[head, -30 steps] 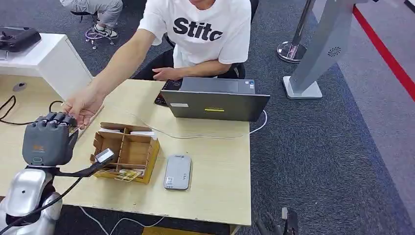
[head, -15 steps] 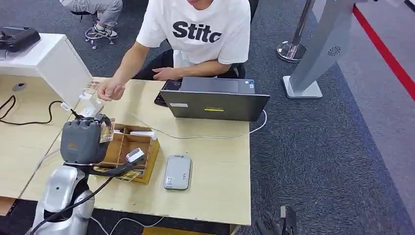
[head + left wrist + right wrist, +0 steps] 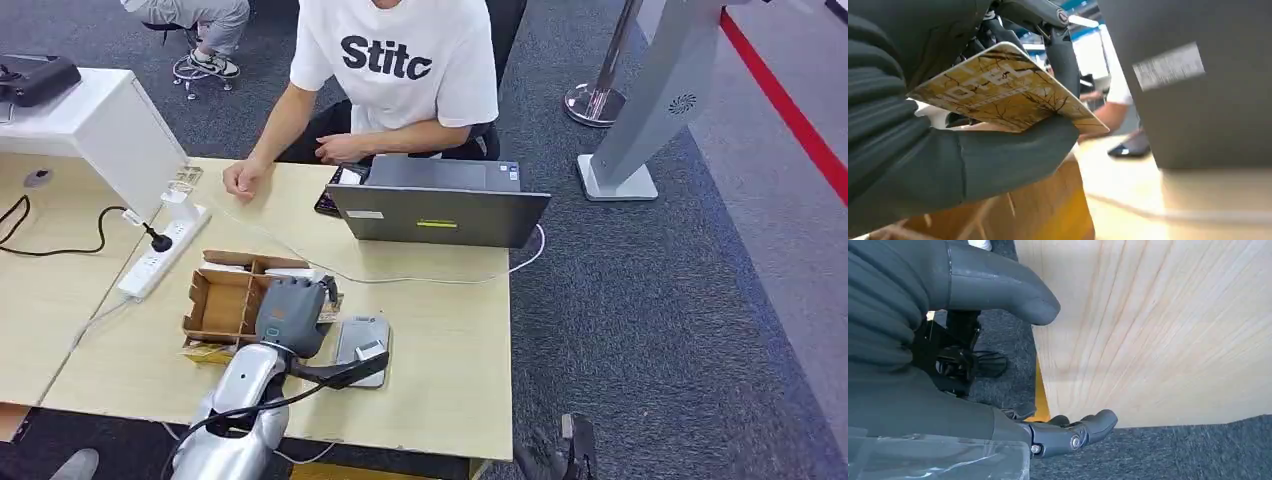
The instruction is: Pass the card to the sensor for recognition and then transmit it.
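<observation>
card [image 3: 1003,90]: you see yellow with brown branch lines
left robot hand [image 3: 291,313]: grey
surface [image 3: 440,330]: pale wood grain
box [image 3: 222,305]: brown cardboard

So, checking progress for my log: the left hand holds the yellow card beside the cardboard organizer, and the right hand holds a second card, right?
Not quite. The left hand does hold the yellow card by the cardboard organizer, but the right hand holds nothing, as the right wrist view shows.
</observation>
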